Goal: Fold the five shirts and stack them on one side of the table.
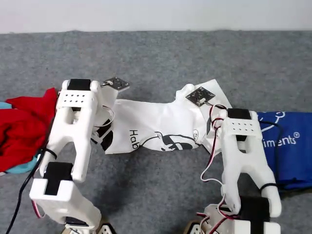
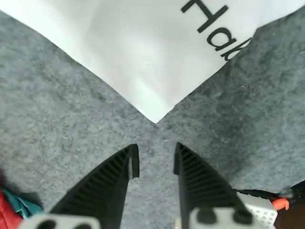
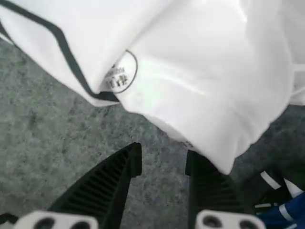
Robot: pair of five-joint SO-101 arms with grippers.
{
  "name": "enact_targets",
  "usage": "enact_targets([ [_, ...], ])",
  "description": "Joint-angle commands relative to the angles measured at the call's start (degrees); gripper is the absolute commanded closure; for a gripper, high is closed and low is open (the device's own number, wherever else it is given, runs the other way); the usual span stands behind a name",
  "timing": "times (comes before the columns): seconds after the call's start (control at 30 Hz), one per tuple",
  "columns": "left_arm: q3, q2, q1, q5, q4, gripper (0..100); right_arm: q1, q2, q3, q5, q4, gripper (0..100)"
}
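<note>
Grey felt covers your table. Your left gripper hangs over bare felt with its fingers apart, just short of the near-left corner of the white shirt. Your right gripper, fingers also apart, sits at that shirt's rumpled right edge. The shirt lies mid-table between both arms, with a red shirt heaped far left and a blue shirt far right

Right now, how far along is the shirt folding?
Early on. Possibly done: the blue shirt lies flat at one side. In progress: the white shirt, rumpled between the open left pincer and right pincer, ungripped. To do: the crumpled red shirt and the teal garment beneath.
</note>
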Motion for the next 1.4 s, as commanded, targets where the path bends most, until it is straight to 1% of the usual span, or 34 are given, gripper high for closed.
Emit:
enact_targets([
  [0.0,-0.13,0.09,0.62,-0.79,-0.26,91,1.98,-2.68,-6.86,-0.26,4.70,84.3],
  [0.07,-0.13,0.09,0.62,-0.79,-0.26,91,3.38,-2.51,-10.20,-0.35,6.46,84.3],
  [0.13,-0.22,0.09,0.62,-0.79,-0.35,91,3.74,-2.24,-11.52,-0.35,6.02,84.3],
  [0.27,-0.22,0.09,0.62,-0.79,-0.35,92,2.77,-2.24,-8.44,-0.44,0.75,84.3],
  [0.37,-0.22,0.09,0.62,-0.79,-0.35,92,0.40,-2.24,-3.78,-0.62,-5.14,84.4],
  [0.47,-0.22,0.09,0.62,-0.79,-0.35,92,-2.24,-2.24,-0.62,-3.25,-8.92,84.5],
  [0.53,-0.22,0.09,0.62,-0.79,-0.35,92,-2.95,-2.15,0.97,-3.69,-10.42,84.8],
  [0.6,-0.22,0.09,0.62,-0.70,-0.35,92,-2.86,-2.15,2.81,-3.69,-12.97,89.1],
  [0.7,-0.22,0.09,0.62,-0.70,-0.35,92,-2.33,-2.15,5.45,-3.43,-17.36,98.7],
  [0.8,-0.13,0.09,0.62,-0.70,-1.14,92,-1.10,-2.24,6.77,-0.18,-19.30,98.7],
  [0.9,-0.13,0.09,0.62,-0.70,-3.87,92,0.84,-2.86,6.77,2.37,-17.98,98.7],
  [0.97,-0.13,0.09,0.62,-0.70,-5.71,92,2.68,-2.86,5.71,3.96,-14.81,98.7],
  [1.07,-0.13,0.18,0.35,-0.88,-7.03,99,5.93,-2.86,2.02,4.84,-5.41,98.7],
  [1.17,-0.04,0.18,0.26,-0.88,-6.77,99,9.36,-2.86,-2.55,6.51,2.68,98.7],
  [1.27,-0.04,0.18,0.53,-0.97,-6.68,99,12.26,-2.86,-4.31,10.64,5.85,98.7],
  [1.37,-0.04,0.18,0.53,-1.49,-6.68,99,14.46,-2.68,-4.04,12.75,6.29,98.7],
])
